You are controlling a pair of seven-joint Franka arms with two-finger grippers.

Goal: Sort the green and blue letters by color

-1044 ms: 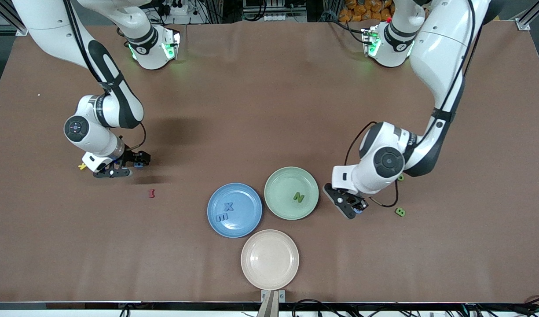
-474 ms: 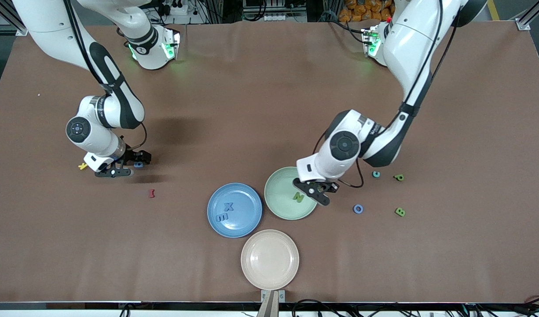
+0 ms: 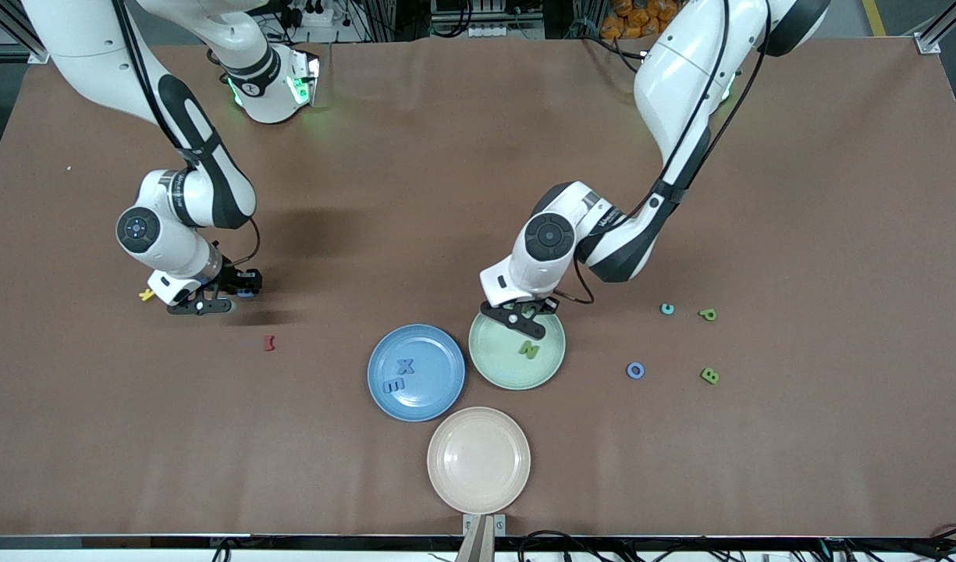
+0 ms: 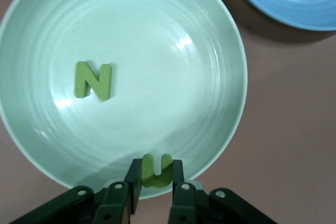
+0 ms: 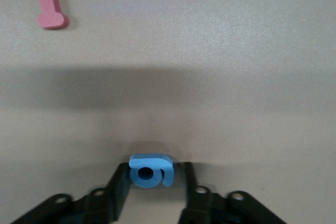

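Left arm: bent down from its base, with the left hand (image 3: 522, 314) low over the rim of the green plate (image 3: 497, 367).
Left hand: its two fingers are pinched on a green U (image 4: 156, 169), held upright over the plate's edge.
Right arm: folded low at its end of the desk (image 3: 446, 156), with the right hand (image 3: 212, 300) just above the brown top.
Right hand: its fingers sit on both sides of a blue 6 (image 5: 150, 170); I cannot tell if they squeeze it yet.
Green plate: round, smooth and shiny, with a flat green N (image 3: 531, 349) lying in it.
Blue plate (image 3: 438, 390): round, touching the green one, holding a blue X (image 3: 406, 365) and a blue M (image 3: 396, 384).
Other letters: a blue O (image 3: 635, 370), a small blue-green letter (image 3: 667, 309), a green P (image 3: 708, 314) and a green B (image 3: 709, 375) lie loose toward the left arm's end.
Other things: a cream plate (image 3: 478, 460), a dark red piece (image 3: 269, 343) and a yellow letter (image 3: 145, 295).
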